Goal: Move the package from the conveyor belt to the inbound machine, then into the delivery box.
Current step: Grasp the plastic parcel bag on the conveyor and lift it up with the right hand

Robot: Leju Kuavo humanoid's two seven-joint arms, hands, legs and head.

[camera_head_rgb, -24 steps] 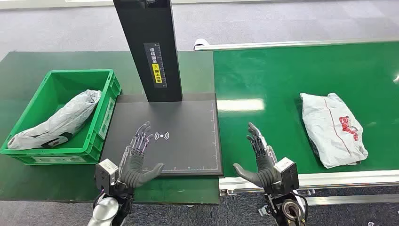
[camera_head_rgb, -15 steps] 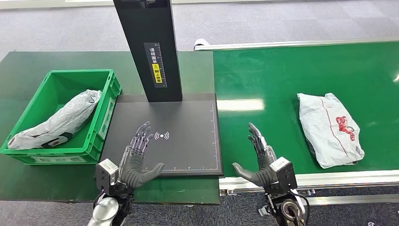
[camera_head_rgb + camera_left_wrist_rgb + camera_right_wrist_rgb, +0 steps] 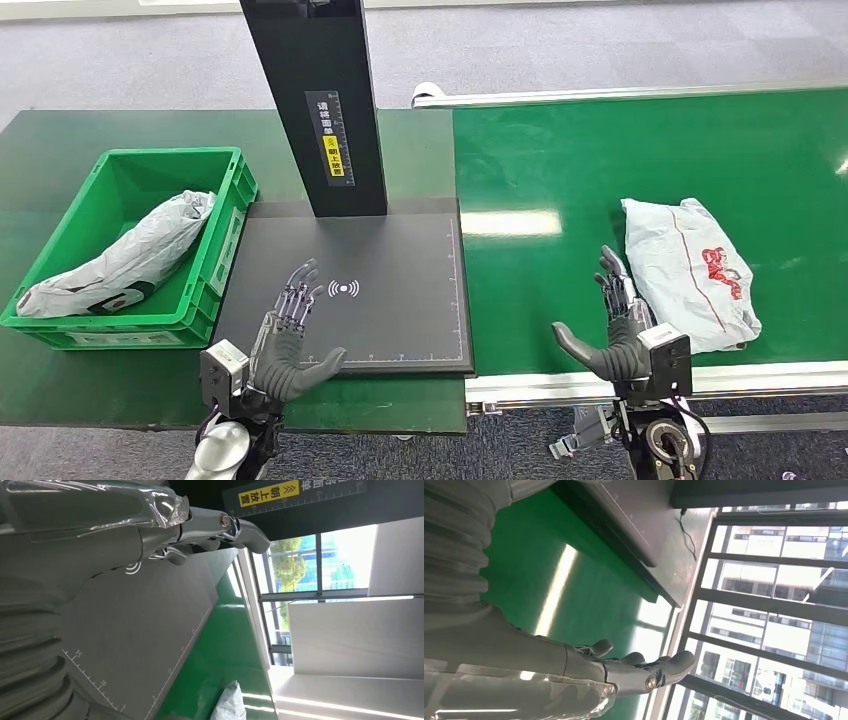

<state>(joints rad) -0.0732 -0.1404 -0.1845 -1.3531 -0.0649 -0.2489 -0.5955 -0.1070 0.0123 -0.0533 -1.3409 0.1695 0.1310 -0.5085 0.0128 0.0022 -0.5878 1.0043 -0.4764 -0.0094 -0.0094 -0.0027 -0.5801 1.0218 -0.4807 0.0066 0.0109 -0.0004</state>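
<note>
Looking like a parcel-sorting floor in a logistics hall, green conveyor belt (image 3: 650, 160) carrying a bagged package (image 3: 690, 270), black scanning platform (image 3: 390, 300) standing under a labelled post (image 3: 320, 100), green crate (image 3: 215, 265) holding another parcel (image 3: 120, 255), grey carpet lying behind.

You can see a dark green table (image 3: 60, 135) under the crate side of the scene. Beyond it lies a grey floor (image 3: 600, 45). A yellow label (image 3: 336, 154) with black writing sits on the tall black post (image 3: 315, 100), beside a small ruler strip. In the right wrist view, you can see big windows (image 3: 774, 605) with buildings outside, and a thin black cable (image 3: 688, 532) running near the table edge.
</note>
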